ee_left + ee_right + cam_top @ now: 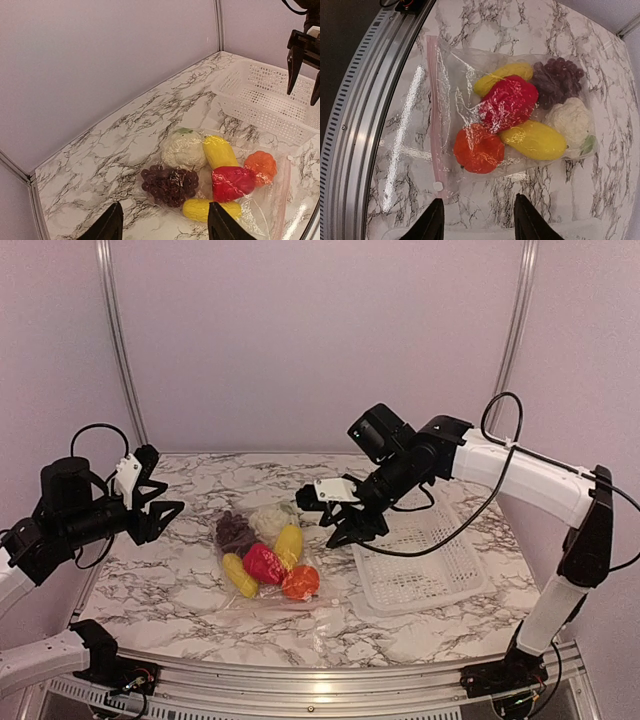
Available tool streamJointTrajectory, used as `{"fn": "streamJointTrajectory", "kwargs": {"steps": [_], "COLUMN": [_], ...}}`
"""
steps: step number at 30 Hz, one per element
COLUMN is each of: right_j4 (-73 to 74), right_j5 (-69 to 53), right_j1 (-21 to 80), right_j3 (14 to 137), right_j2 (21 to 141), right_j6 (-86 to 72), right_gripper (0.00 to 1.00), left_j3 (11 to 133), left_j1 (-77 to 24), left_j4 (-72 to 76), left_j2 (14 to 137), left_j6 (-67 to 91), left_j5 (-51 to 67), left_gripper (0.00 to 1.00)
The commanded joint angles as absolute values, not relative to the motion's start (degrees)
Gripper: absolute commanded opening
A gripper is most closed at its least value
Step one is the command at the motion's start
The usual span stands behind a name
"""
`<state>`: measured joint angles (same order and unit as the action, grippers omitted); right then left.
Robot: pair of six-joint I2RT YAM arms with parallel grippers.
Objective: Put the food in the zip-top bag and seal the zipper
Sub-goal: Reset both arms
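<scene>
Left claw (165, 482) and right claw (357, 537) hover wide open, empty, likely because the food (509, 102) already lies inside the flat zip-top bag (452, 70) on the surface (150, 580).

Likely lab booth, plain panels (300, 340), aluminium rail (330, 685)

- One zip-top bag (455, 80)
- One cauliflower (570, 120)
- One bunch of grapes (557, 80)
- Two yellow pieces (534, 140)
- One red pepper (509, 102)
- One orange fruit (478, 148)
- One white basket (420, 570)
</scene>
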<state>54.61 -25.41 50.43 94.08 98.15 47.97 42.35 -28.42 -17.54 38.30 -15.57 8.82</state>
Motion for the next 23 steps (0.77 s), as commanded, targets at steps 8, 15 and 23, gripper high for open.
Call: {"fn": "streamJointTrajectory", "kwargs": {"steps": [8, 15, 23], "right_j4": [38.03, 21.67, 12.66], "right_j5": [-19.33, -11.80, 4.79], "right_j1": [30.19, 13.70, 10.15], "right_j3": [90.03, 79.97, 70.94], "right_j2": [83.63, 73.46, 71.15], "right_j6": [32.77, 18.54, 9.94], "right_gripper": [0.80, 0.98, 0.98], "left_j3": [47.00, 53.51, 56.69], "left_j1": [-28.30, -28.30, -28.35], "left_j4": [-15.69, -15.83, -15.89], "left_j2": [40.31, 45.50, 50.95], "left_j6": [-7.43, -1.04, 1.99], "left_j5": [-8.47, -17.05, -20.31], "left_gripper": [0.93, 0.99, 0.99]}}
